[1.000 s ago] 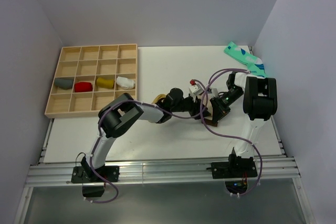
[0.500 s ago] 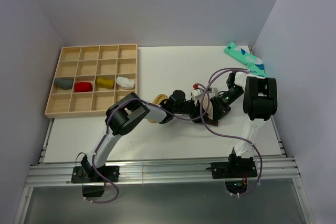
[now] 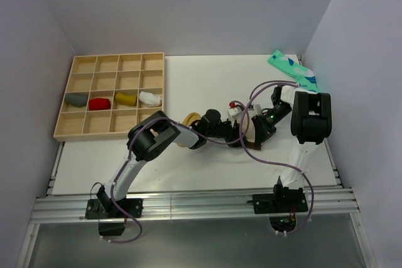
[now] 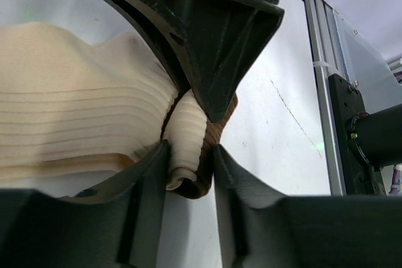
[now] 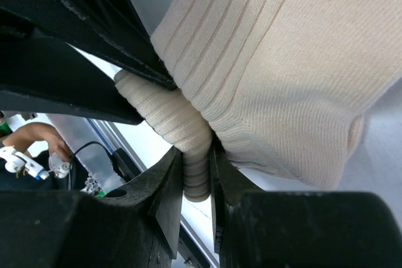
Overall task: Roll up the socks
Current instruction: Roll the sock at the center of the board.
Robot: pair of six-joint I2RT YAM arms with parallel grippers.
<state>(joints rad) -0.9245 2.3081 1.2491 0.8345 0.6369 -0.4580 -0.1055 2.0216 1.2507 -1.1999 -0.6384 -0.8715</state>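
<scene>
The beige sock with dark brown bands (image 3: 247, 130) lies mid-table between my two grippers. In the left wrist view its ribbed body (image 4: 75, 117) spreads left, and its rolled end with a brown band (image 4: 195, 145) sits between my fingers. My left gripper (image 4: 190, 161) is closing on that roll. My right gripper (image 5: 196, 171) is shut on a tight ribbed roll of the same sock (image 5: 169, 123), with the sock's body (image 5: 282, 61) above it. In the top view the left gripper (image 3: 240, 132) and right gripper (image 3: 257, 130) meet tip to tip. A rolled mustard-yellow sock (image 3: 125, 98) sits in the tray.
A wooden compartment tray (image 3: 110, 64) at the back left holds grey, red, mustard and white rolls. A teal patterned sock (image 3: 292, 70) lies at the back right corner. A tan piece of fabric (image 3: 191, 119) shows beside my left forearm. Walls close in on both sides.
My left arm's elbow has shifted to the right and its forearm has turned. My left gripper has moved down and is closing on the beige sock; my right gripper has stayed shut on it at about the same spot.
</scene>
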